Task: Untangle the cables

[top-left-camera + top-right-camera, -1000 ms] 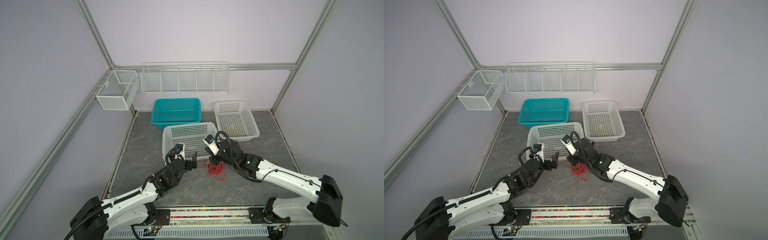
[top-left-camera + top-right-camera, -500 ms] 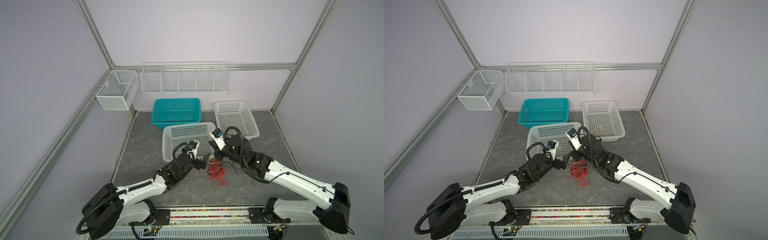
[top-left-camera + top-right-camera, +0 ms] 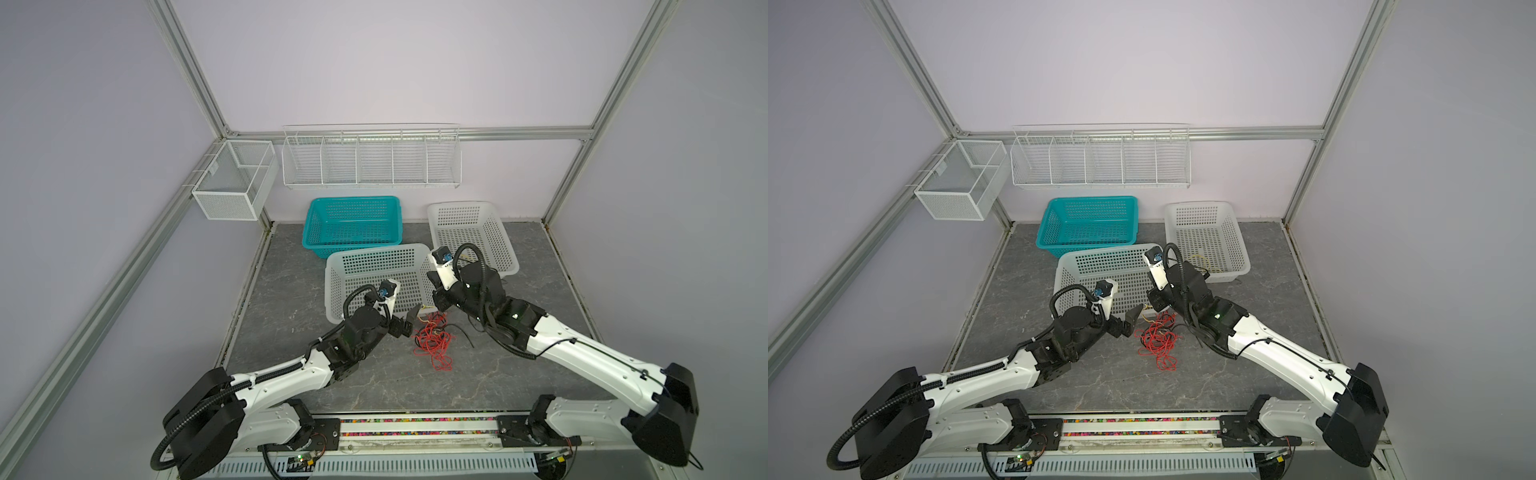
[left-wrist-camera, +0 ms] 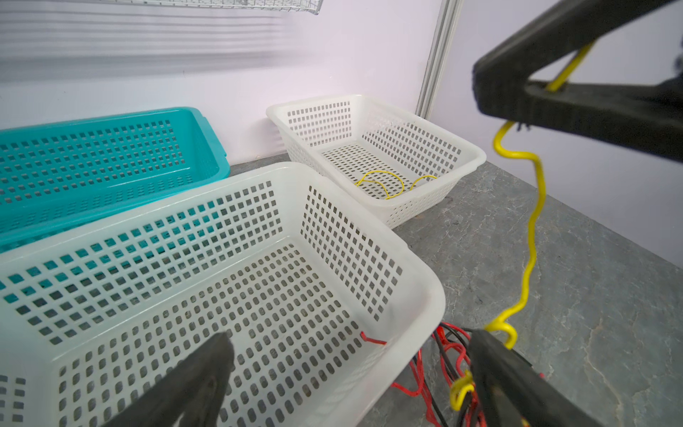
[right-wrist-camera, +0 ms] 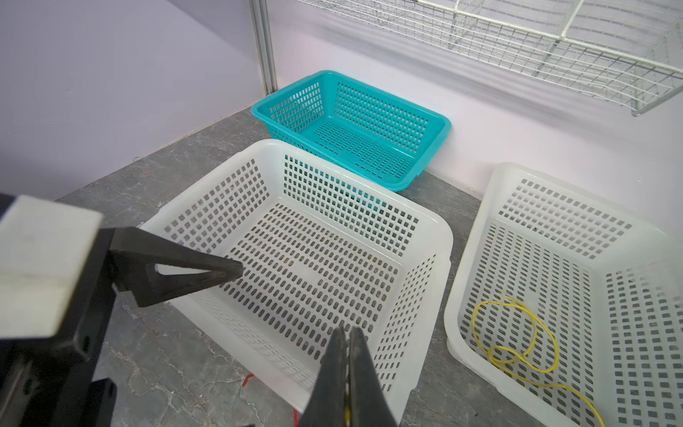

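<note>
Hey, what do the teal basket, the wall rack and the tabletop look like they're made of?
The teal basket looks like moulded plastic, glossy, with slotted walls. The wall rack: probably white-coated metal wire, a thin grid. The tabletop: grey, pale veins; stone or laminate, cannot tell.

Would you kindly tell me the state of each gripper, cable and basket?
left gripper: open, empty.
right gripper: shut on the yellow cable.
yellow cable: raised, lower end in the tangle.
tangle: red and black, knotted, on the table.
near white basket: floor bare.
far white basket: holds another yellow wire.
teal basket: empty.
</note>
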`<state>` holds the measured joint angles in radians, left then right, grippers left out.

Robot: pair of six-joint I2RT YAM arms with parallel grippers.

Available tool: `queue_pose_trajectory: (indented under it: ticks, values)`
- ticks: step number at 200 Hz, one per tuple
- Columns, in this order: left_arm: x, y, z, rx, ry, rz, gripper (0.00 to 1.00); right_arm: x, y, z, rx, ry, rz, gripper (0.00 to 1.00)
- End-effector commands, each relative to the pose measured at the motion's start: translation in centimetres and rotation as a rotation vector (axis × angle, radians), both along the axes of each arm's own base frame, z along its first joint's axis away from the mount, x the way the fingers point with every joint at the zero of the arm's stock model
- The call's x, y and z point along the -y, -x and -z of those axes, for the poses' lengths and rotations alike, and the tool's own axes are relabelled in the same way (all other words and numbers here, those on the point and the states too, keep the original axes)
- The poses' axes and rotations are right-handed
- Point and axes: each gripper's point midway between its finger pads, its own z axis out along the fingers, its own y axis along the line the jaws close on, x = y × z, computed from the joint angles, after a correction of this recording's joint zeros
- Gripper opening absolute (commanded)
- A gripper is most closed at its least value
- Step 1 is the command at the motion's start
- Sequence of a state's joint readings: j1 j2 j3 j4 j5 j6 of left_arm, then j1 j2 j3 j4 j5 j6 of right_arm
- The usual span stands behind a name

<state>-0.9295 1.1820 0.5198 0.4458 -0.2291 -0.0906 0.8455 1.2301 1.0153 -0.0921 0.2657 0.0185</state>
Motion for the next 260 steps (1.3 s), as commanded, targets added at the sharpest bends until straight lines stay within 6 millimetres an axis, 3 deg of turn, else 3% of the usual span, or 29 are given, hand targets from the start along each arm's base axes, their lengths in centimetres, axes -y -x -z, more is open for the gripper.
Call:
queue_pose_trajectory:
  ticks: [1, 51, 88, 113, 152, 185, 203, 226, 260]
  values:
    - [1.0, 0.4, -1.9, 0.054, -0.015, 0.072, 0.99, 0.7, -0.6, -2.4, 0.038, -0.066, 0.047, 0.06]
    - [3.3, 2.1, -0.8, 0.020, -0.024, 0.233, 0.99, 1.2, -0.7, -2.1, 0.030, -0.047, 0.059, 0.06]
    - [4.9, 1.3, 0.6, -0.034, -0.009, 0.248, 0.98, 0.8, 0.2, -2.7, 0.028, -0.066, -0.001, 0.06]
    - [5.4, 0.1, 0.7, -0.056, 0.014, 0.199, 0.76, 0.3, 0.8, -2.8, 0.021, -0.077, -0.042, 0.06]
    - [6.3, 0.3, -0.8, -0.045, 0.070, 0.236, 0.45, 0.1, 0.9, -1.7, 0.000, -0.071, -0.055, 0.06]
    - [6.9, 0.5, -1.0, -0.074, 0.071, 0.262, 0.00, 0.2, 0.8, -1.3, -0.002, -0.069, -0.051, 0.06]
    - [7.1, 0.5, -1.0, -0.083, 0.076, 0.265, 0.00, 0.5, 0.7, -0.9, -0.005, -0.059, -0.031, 0.07]
    - [7.3, 0.4, -1.1, -0.091, 0.089, 0.264, 0.00, 2.2, 0.1, 0.0, -0.020, -0.037, 0.061, 0.15]
    - [7.1, -0.2, -1.3, -0.091, 0.098, 0.229, 0.00, 6.0, 0.6, 2.1, -0.073, -0.033, 0.190, 0.39]
